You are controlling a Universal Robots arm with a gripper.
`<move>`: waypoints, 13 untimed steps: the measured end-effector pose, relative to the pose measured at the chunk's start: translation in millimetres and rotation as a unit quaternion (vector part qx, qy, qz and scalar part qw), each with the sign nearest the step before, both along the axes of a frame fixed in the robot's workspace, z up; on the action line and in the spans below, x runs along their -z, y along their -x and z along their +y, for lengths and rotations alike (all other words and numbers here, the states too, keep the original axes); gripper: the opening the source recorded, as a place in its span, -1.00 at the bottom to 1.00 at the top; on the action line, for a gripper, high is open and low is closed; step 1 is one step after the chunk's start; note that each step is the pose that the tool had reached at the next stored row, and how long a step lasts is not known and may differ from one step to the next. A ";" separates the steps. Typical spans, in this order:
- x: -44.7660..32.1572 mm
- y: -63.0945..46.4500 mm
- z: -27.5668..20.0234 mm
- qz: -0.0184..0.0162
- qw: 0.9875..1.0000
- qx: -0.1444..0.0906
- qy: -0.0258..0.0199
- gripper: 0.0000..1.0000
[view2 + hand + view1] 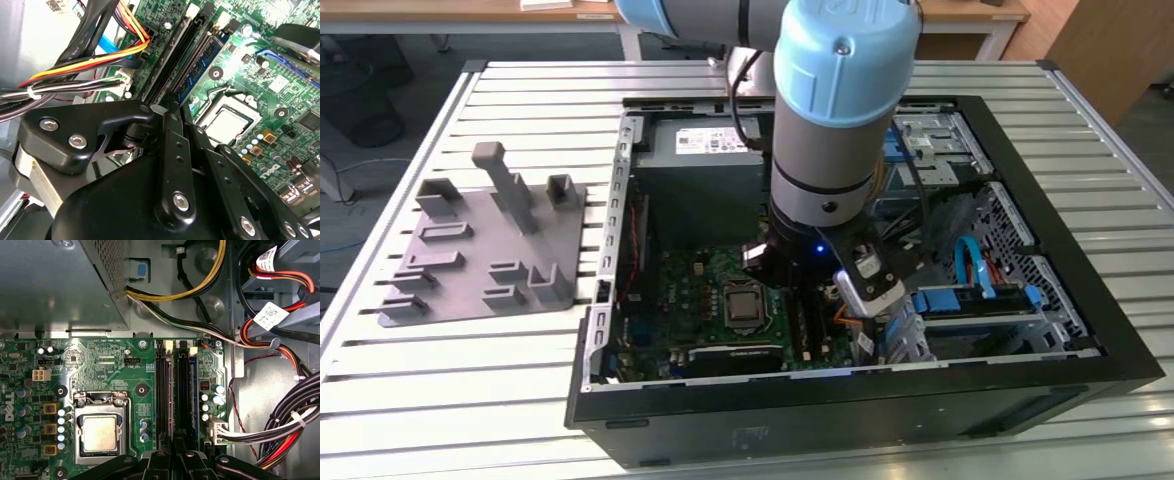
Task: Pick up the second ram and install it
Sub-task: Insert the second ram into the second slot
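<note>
Exterior view: the arm [834, 120] reached straight down into an open black computer case [854, 400] lying on a slatted table [454, 390].
Tray: a grey moulded tray [480, 260] lay on the table at the exterior view's left, beside the case, its slots and posts bare.
Case contents: a green circuit board [687, 285], a grey power box [700, 150] at the far end, and drive bays with blue cables [974, 265] at the exterior view's right.
First wrist view: looked flat down on the board, with the silver processor [100, 433] in its frame, two long black sockets [162, 390] beside it, and bundled cables [295, 415] beyond them. The gripper [175, 456] sat at the end of the sockets.
Second wrist view: looked low along the sockets [175, 55] past the black links of the gripper [172, 107].
Second ram: in the second wrist view the second ram [202, 62] stood on edge, parallel to the black sockets, on the processor's [227, 122] side, its near end running in behind the gripper's tip.
Gripper's hold: could not be told; whether it clamped the strip or merely stood over it was hidden.
Wires: white and black leads [100, 55] plugged in beside the sockets.
</note>
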State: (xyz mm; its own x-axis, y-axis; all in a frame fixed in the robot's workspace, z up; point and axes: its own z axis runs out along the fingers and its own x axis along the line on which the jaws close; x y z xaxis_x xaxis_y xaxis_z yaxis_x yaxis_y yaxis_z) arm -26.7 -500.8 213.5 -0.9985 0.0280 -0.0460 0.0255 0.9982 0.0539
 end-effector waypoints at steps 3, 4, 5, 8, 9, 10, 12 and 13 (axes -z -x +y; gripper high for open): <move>0.8 0.0 0.2 0.000 1.000 0.000 0.000 -0.73; 0.9 0.0 0.3 0.000 1.000 0.000 0.000 -0.73; 0.9 0.0 0.2 0.000 1.000 0.000 0.000 -0.73; 1.0 0.0 0.3 0.000 1.000 0.000 0.000 -0.73; 1.0 0.0 0.3 0.000 1.000 0.000 0.000 -0.73; 1.0 0.0 0.3 0.000 1.000 0.000 0.000 -0.73; 1.1 0.0 0.3 0.000 1.000 0.000 0.000 -0.73; 1.1 0.0 0.3 0.000 1.000 0.000 0.000 -0.73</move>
State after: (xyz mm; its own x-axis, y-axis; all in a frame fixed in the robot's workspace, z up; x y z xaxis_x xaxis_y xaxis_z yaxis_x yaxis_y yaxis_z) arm -26.7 -500.5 212.4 -0.9986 0.0279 -0.0460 0.0255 0.9982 0.0535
